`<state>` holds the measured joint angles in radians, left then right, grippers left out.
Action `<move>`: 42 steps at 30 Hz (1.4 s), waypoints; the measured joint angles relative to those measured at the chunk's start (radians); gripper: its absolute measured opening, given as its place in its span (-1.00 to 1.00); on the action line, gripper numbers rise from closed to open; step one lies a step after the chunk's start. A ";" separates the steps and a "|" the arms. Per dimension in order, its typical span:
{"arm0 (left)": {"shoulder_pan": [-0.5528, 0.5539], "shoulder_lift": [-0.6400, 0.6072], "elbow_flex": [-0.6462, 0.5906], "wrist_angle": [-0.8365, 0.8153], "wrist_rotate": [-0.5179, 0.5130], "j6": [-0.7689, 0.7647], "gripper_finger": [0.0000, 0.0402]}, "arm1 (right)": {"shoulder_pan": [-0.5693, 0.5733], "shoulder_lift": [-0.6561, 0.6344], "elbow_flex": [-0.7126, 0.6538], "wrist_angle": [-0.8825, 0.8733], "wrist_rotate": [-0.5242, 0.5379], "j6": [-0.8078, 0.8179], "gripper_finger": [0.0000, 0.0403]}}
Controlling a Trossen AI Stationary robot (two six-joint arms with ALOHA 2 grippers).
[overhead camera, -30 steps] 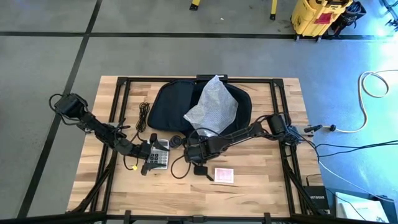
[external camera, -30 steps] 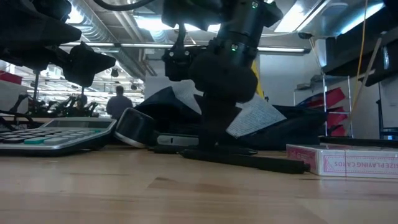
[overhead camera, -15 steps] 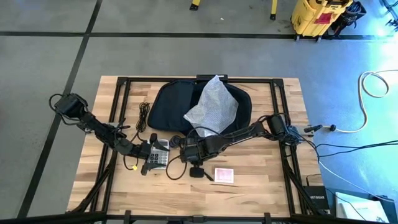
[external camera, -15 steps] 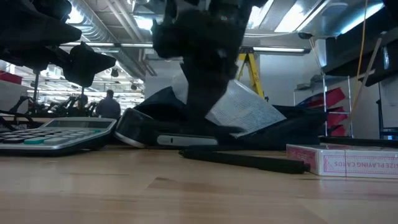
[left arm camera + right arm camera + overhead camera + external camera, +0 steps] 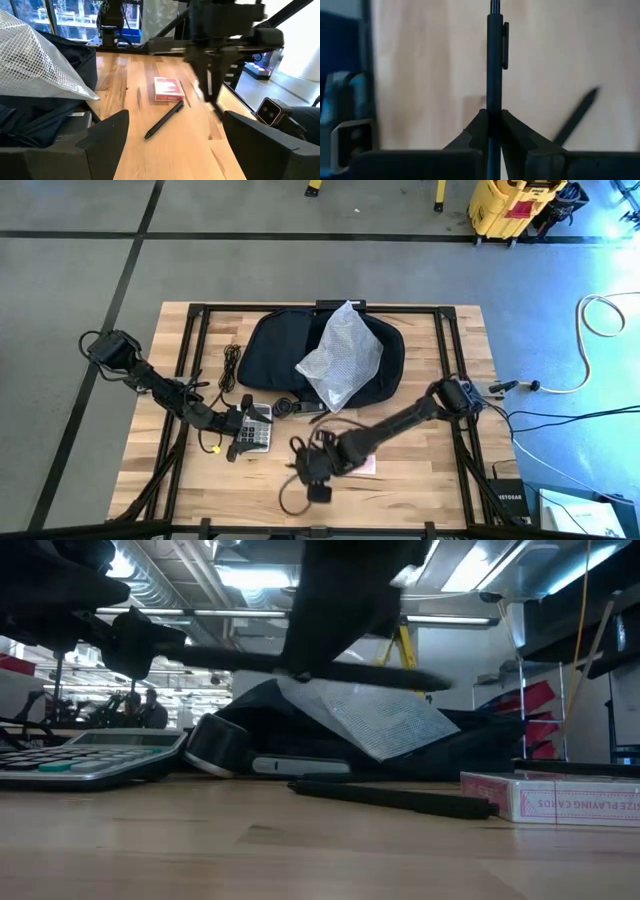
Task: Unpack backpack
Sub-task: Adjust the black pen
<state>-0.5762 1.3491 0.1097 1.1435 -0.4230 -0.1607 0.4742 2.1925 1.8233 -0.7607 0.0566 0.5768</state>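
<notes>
bright, even overhead light; ceiling strip lights (image 5: 250,578) glare in the low view. motion blur smears the right arm (image 5: 340,600) there and in the left wrist view. soft shadows on the table (image 5: 420,480). right wrist background is out of focus

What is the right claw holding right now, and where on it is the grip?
The right claw is shut on a dark pen, pinching its barrel below the clip. The left claw holds nothing.
</notes>
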 joint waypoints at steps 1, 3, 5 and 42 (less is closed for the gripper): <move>0.000 0.000 0.000 0.002 0.004 -0.007 0.54 | 0.012 0.000 0.000 -0.002 0.002 0.010 -0.91; 0.000 0.000 0.000 0.009 0.014 -0.010 0.54 | 0.031 0.000 -0.002 -0.002 0.002 0.039 -0.91; 0.000 0.000 0.000 0.012 0.018 -0.014 0.54 | 0.043 0.000 -0.007 -0.004 0.022 0.056 -0.91; 0.000 0.000 0.001 0.018 0.020 -0.018 0.54 | 0.062 0.098 -0.034 -0.014 0.063 -0.073 -0.92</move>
<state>-0.5762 1.3491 0.1104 1.1618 -0.4030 -0.1784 0.5362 2.2906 1.7893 -0.7745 0.1201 0.5034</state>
